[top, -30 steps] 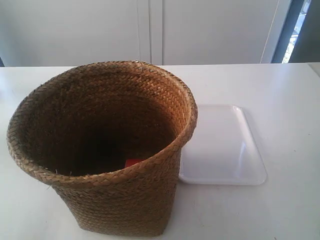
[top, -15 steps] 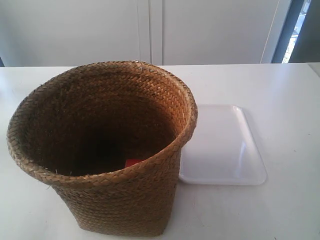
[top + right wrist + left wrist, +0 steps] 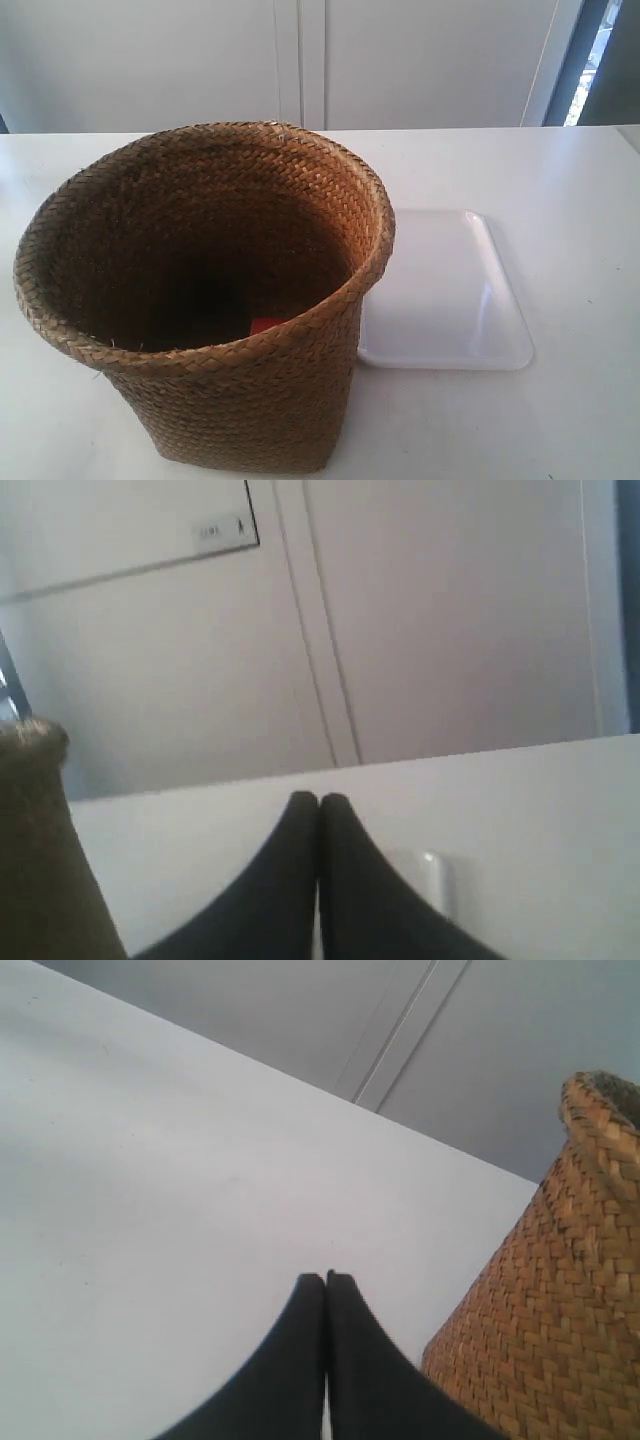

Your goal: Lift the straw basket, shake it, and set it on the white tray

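The straw basket (image 3: 200,300) stands upright on the white table, brown and woven, with a small red thing (image 3: 266,325) on its dark floor. Just beside it lies the white tray (image 3: 445,295), flat and bare. No arm shows in the exterior view. In the left wrist view my left gripper (image 3: 326,1278) is shut with nothing in it, low over the table, the basket's woven wall (image 3: 560,1300) close beside it and apart from it. My right gripper (image 3: 319,799) is likewise shut on nothing, with the basket's rim (image 3: 35,742) to one side and the tray's corner (image 3: 432,875) behind its fingers.
The white table (image 3: 560,180) runs back to a pale wall with cabinet doors (image 3: 300,60). A dark window frame (image 3: 600,60) stands at the exterior view's far right. The tray's left edge is hidden behind the basket in the exterior view.
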Controlling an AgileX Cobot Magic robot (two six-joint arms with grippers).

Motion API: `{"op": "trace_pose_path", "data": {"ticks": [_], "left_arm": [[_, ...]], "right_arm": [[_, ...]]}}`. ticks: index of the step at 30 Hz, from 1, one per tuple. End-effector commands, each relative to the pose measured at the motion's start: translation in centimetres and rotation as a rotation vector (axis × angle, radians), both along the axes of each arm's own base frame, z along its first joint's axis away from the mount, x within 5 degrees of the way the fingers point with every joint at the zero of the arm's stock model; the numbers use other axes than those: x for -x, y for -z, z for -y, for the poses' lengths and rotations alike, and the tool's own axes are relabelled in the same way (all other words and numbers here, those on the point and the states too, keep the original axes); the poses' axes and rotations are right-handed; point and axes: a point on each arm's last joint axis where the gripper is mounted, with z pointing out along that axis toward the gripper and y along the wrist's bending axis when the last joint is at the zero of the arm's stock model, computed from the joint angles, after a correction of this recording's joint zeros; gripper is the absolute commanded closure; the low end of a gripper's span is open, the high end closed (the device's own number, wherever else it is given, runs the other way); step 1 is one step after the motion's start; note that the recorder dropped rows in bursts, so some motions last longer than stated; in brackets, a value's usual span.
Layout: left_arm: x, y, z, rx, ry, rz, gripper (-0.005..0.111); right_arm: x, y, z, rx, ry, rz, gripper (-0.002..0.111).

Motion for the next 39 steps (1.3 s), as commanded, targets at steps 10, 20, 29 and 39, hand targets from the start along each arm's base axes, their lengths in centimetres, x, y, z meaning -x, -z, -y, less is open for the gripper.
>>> {"op": "trace_pose_path", "data": {"ticks": [10, 20, 29, 39], "left_arm": [[-1.5, -9.8, -0.5, -0.096, -0.046, 0.232, 0.107], [-3.4, -11.7, -0.6, -0.137, -0.057, 0.219, 0.107], [-7.8, -13.7, 0.0, -0.134, 0.035, -0.063, 0.107], [-11.4, -14.1, 0.7, -0.251, 0.199, -0.377, 0.107]], "right_arm": [[-0.5, -11.8, 0.0, 0.042, 0.020, 0.226, 0.108], [-4.1, -13.4, -0.2, -0.039, 0.001, 0.111, 0.108], [-11.1, -14.8, -0.7, 0.032, 0.013, -0.339, 0.108], [-16.4, -15.3, -2.8, 0.267, -0.254, -0.775, 0.108]]}}
